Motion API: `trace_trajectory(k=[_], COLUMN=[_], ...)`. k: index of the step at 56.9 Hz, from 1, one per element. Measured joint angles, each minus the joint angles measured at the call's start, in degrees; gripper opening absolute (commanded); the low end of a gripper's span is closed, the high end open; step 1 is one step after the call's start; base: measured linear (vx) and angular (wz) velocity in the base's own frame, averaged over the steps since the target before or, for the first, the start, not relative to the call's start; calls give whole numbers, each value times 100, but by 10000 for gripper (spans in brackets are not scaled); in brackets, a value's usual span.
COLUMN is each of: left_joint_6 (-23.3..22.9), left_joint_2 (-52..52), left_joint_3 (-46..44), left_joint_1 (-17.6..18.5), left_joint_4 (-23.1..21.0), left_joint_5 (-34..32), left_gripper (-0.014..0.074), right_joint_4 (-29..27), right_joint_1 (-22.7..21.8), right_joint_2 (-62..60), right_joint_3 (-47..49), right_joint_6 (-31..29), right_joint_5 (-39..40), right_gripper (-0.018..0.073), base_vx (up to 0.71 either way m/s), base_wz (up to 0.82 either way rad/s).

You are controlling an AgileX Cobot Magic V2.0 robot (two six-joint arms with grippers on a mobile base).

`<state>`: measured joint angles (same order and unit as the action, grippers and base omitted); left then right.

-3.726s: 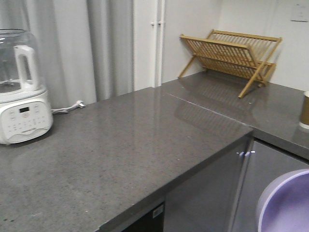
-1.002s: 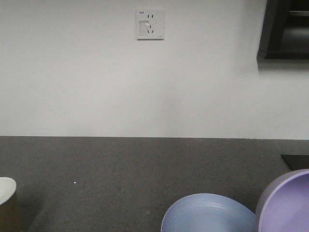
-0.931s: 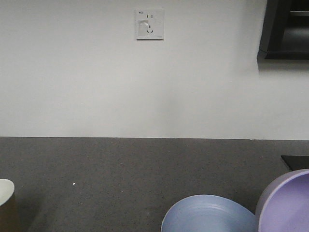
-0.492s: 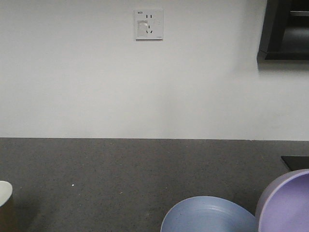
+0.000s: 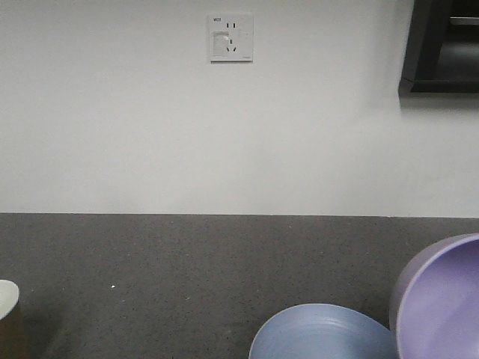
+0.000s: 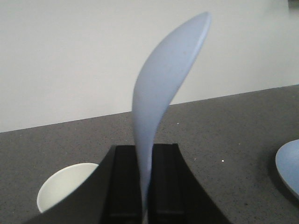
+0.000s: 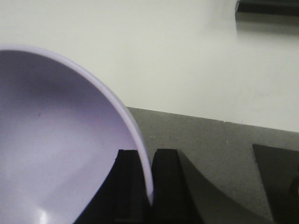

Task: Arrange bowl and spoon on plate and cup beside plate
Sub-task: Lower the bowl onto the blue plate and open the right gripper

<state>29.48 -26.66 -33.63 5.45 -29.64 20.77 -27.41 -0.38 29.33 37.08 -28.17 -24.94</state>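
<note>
Left wrist-mounted: spoon [image 6: 161, 93] in left pincer [image 6: 146, 156]; bowl [image 7: 60, 140] in right pincer [image 7: 147, 161].

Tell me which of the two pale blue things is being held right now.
The spoon, clamped upright in the left pincer; the blue plate lies flat on the counter.

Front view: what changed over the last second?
The bowl rose and spread left in frame; its rim now sits higher at the right edge. The cup stayed in place near the lower left corner. The plate, wall socket and countertop look much the same. The right gripper grips the bowl's rim and the left gripper grips the spoon.
</note>
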Motion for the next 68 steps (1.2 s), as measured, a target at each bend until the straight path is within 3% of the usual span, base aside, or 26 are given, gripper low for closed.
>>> trace_trajectory(k=[14,26,41,48,59,68], left_joint_6=[0,0,0,0,0,0], left_joint_2=[0,0,0,0,0,0], left_joint_3=[0,0,0,0,0,0], left_joint_1=[0,0,0,0,0,0], left_joint_4=[0,0,0,0,0,0], left_joint_5=[0,0,0,5,5,10], left_gripper=[0,0,0,0,0,0], right_joint_4=[-246,-159,-138,60,864,953], right_joint_1=[284,630,705,745,1034,1151], right_joint_2=[1430,3440,5404,5962,6233,6241], right_joint_3=[270,1340,2485,2689,2738,2752], right_joint_6=[80,133,431,631,1196,1318], right_joint_5=[-654,-1593,-1870,-1936,-1906,-1821], right_gripper=[-8,-8,-8,-8,-8,-5], base_vx=[0,0,0,0,0,0], base_wz=[0,0,0,0,0,0])
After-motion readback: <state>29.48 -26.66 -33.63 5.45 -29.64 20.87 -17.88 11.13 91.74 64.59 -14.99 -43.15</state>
